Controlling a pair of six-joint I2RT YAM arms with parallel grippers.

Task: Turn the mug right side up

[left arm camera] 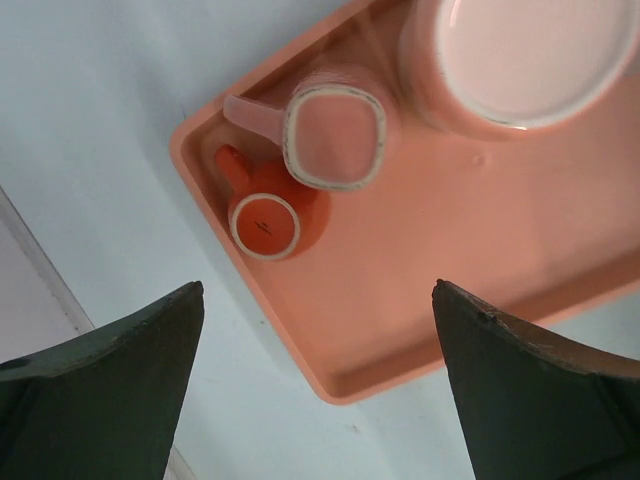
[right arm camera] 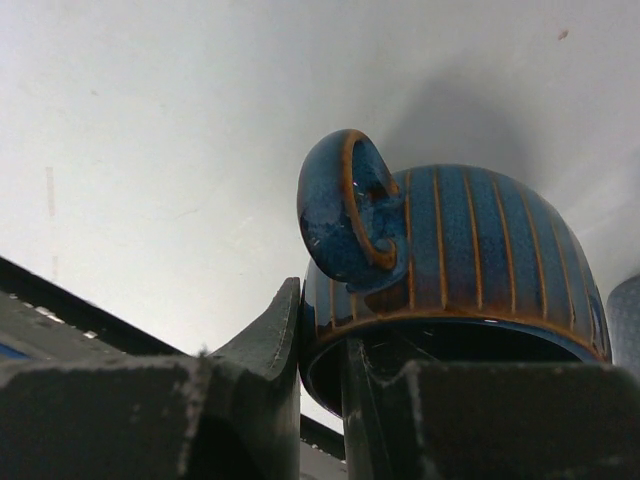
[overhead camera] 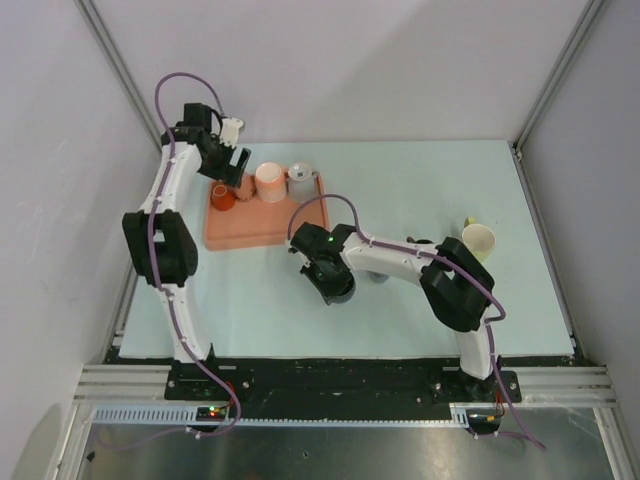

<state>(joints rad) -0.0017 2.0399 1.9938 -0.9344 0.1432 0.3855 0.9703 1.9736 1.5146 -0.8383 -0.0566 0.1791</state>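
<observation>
The mug (right arm camera: 470, 250) is dark blue with brown stripes and a looped handle. My right gripper (right arm camera: 325, 330) is shut on its rim, one finger outside the wall and one inside the opening. In the top view the mug (overhead camera: 342, 288) hangs under the right gripper (overhead camera: 328, 272) near the table's middle, tipped off the upright with its opening towards the wrist. My left gripper (left arm camera: 315, 290) is open and empty, hovering over the far left corner of the orange tray (left arm camera: 400, 330); in the top view it (overhead camera: 230, 168) is at the tray's far left.
The orange tray (overhead camera: 245, 232) holds a small orange mug (left arm camera: 268, 215), a pink mug (left arm camera: 335, 137) and a large pink cup (left arm camera: 530, 55), all bottom up, plus a grey cup (overhead camera: 301, 177). A cream mug (overhead camera: 478, 240) stands at the right. A grey object (overhead camera: 379, 273) sits beside the right arm.
</observation>
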